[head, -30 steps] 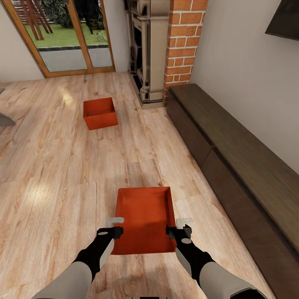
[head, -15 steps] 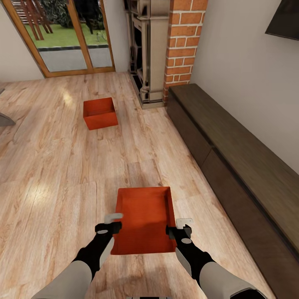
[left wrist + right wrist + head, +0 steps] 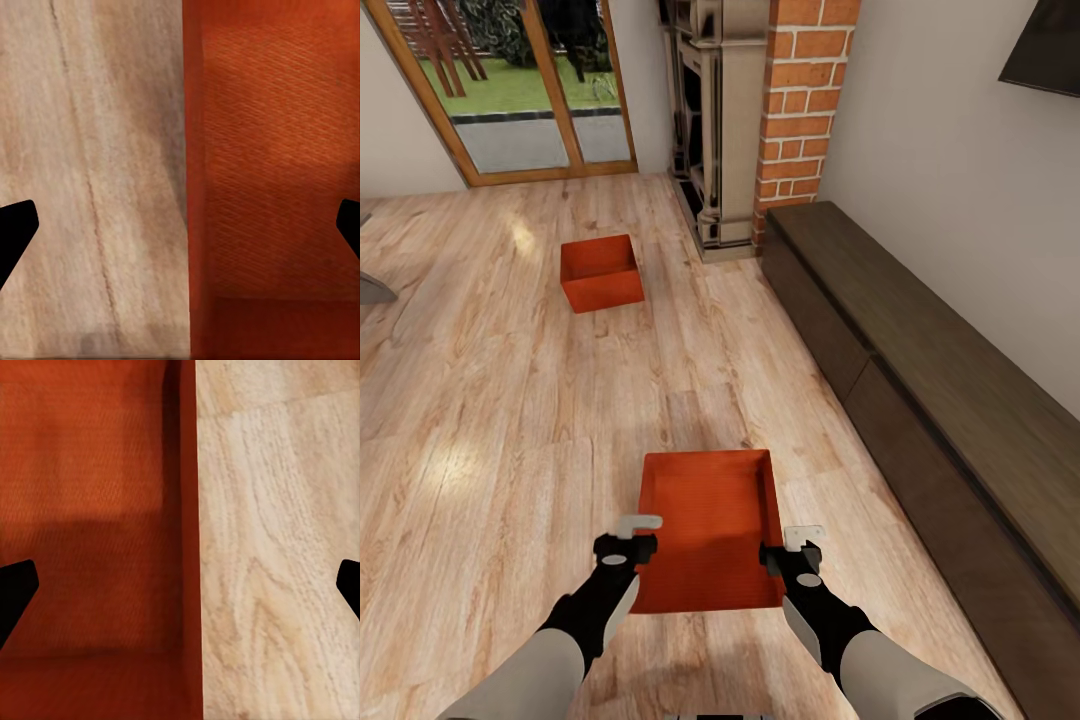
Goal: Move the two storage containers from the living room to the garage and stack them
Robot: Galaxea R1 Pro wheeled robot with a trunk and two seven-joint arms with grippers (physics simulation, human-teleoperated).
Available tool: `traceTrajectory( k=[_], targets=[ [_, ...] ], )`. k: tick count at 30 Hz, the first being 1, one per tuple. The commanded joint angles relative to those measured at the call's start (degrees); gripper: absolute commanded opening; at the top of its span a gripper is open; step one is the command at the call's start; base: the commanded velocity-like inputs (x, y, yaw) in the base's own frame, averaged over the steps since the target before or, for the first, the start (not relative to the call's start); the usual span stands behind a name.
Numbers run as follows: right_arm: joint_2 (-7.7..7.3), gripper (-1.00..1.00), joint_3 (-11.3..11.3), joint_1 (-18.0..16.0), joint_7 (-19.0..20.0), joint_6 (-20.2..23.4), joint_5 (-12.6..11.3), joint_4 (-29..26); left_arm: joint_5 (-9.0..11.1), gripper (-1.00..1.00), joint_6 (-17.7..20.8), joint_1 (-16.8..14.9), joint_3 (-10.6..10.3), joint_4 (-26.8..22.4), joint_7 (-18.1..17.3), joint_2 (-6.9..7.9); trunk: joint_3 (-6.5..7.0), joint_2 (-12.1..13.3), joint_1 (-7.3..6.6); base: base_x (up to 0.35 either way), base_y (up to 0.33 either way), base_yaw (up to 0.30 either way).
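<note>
Key relation: I am straddling the near storage container (image 3: 708,528), its long axis running straight away from me toward the fireplace (image 3: 722,120); each long wall is lying between one end effector's fingers.
Left end effector (image 3: 630,535): spread wide over the container's left wall; in the left wrist view the thin wall (image 3: 195,180) is passing between my two dark fingertips (image 3: 15,232), touching neither.
Right end effector (image 3: 792,547): likewise wide apart over the right wall (image 3: 189,540), not gripping yet.
Nearer arm: both are sitting about equally close, one per side.
Next move, as I judge it: closing both together on the walls, then lifting level.
Far storage container (image 3: 600,272): resting on the wood-plank floor (image 3: 510,420) well apart from mine, nearer the glass doors (image 3: 520,80).
Materials: orange-red bin, topless, thin plain walls, finely ribbed inside; probably flexing if squeezed hard.
Surroundings: long dark wooden cabinet (image 3: 930,400) running beside the near container, on my right.
</note>
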Motion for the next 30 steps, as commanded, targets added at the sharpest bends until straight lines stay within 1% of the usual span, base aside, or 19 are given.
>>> traceTrajectory(
  k=[1, 27, 30],
  targets=[
    [-0.02, 1.00, 0.5, 0.0, -0.3, -0.2, -0.6, 0.1, -0.3, 1.00, 0.4, 0.0, -0.1, 0.1, 0.3, -0.05, -0.03, 0.0, -0.01, 0.000, 0.000, 0.000],
    [-0.02, 1.00, 0.5, 0.0, -0.3, -0.4, -0.6, 0.1, 0.1, 1.00, 0.0, 0.0, 0.2, 0.3, 0.4, -0.31, -0.03, 0.0, -0.01, 0.000, 0.000, 0.000],
    [-0.02, 1.00, 0.5, 0.0, -0.3, -0.5, -0.6, 0.1, 0.2, 1.00, 0.0, 0.0, 0.3, 0.3, 0.4, -0.31, -0.57, -1.2, 0.65, 0.000, 0.000, 0.000]
  ],
)
